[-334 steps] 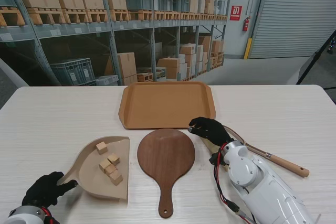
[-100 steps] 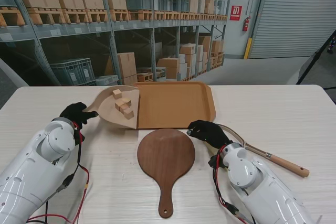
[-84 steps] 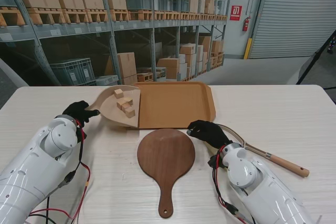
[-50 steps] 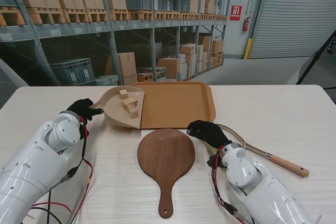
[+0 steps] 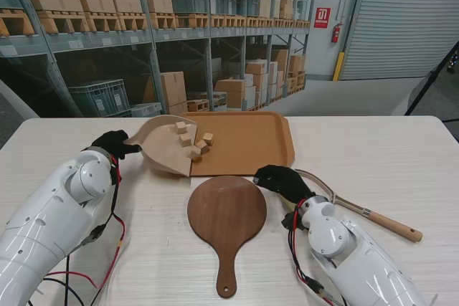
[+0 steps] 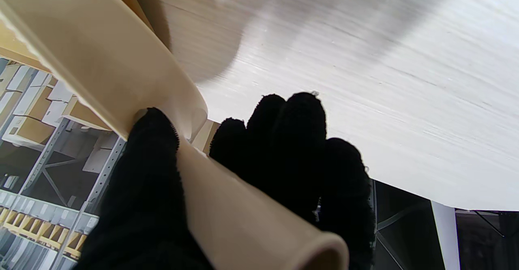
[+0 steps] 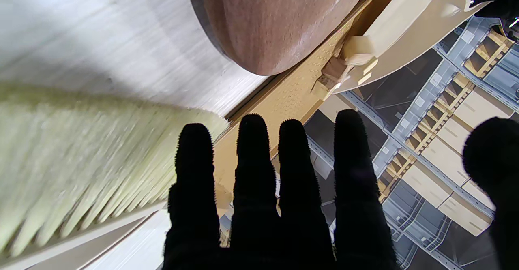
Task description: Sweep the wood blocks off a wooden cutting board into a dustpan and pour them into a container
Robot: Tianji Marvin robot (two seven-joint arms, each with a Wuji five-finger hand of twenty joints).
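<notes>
Warehouse bay: pallet racking with cardboard boxes behind a pale wood-grain worktop [image 5: 387, 148]. A tan tray [image 5: 247, 141] lies at the far centre of the worktop.

Left robot hand [image 5: 111, 142], black-gloved, is clenched around the handle of the cream dustpan [image 5: 161, 148]; the left wrist view shows thumb on one side of the handle and fingers [image 6: 292, 140] on the other. The dustpan is raised and tilted, with its mouth over the tray's left edge. Wood blocks [image 5: 192, 140] sit at the dustpan's lip, the rightmost already over the tray surface; the right wrist view shows blocks at the lip just above the tray.

The round cutting board [image 5: 226, 213] lies nearer to me than the tray, handle pointing toward me, its top bare.

Right robot hand [image 5: 281, 180] is released, fingers spread flat, grasping nothing, beside the board's right edge. A brush [image 5: 373, 214] with a wooden handle lies on the worktop at its right; its pale bristles are next to the fingers in the right wrist view.
</notes>
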